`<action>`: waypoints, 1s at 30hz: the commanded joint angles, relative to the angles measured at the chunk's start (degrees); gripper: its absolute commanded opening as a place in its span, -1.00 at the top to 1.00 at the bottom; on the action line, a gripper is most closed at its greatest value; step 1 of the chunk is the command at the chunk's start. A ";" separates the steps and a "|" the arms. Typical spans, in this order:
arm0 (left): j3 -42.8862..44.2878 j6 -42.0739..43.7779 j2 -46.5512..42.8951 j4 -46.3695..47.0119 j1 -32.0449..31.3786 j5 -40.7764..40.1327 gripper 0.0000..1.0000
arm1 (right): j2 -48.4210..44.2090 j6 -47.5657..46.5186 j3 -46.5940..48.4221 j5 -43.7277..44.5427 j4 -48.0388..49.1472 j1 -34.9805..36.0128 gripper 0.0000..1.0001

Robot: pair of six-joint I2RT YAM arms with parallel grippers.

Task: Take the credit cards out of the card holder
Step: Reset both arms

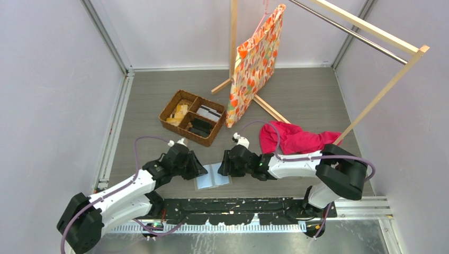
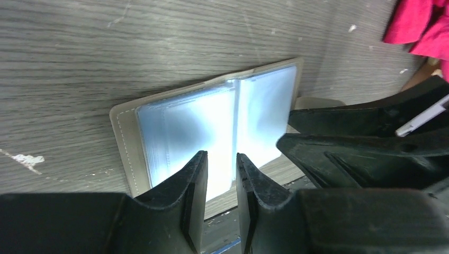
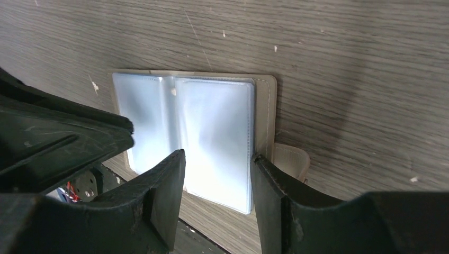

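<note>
Grey-olive card holder (image 1: 213, 176) lying open on the wooden table (image 1: 312, 95), between two end effectors.
Pale blue clear sleeves are turned upward. The left end effector (image 2: 221, 169) is seen with its fingers narrowly apart over the sleeves near the fold, nothing visibly clamped. The right end effector (image 3: 218, 170) is spread wider, its fingers straddling one sleeved panel. Cards cannot be made out inside the sleeves.
</note>
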 commanded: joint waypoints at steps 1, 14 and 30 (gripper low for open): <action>-1.05 -0.69 2.49 1.18 -0.07 -1.64 0.46 | 2.02 1.15 -1.14 -0.37 3.65 -0.08 -0.07; -3.87 -0.06 9.01 5.49 -0.07 -1.34 0.48 | 2.64 3.09 -2.43 -8.04 13.98 -0.12 0.58; 1.54 3.73 7.95 -0.45 -0.13 -1.82 0.51 | -0.95 2.07 -2.05 -5.22 11.41 -0.12 0.63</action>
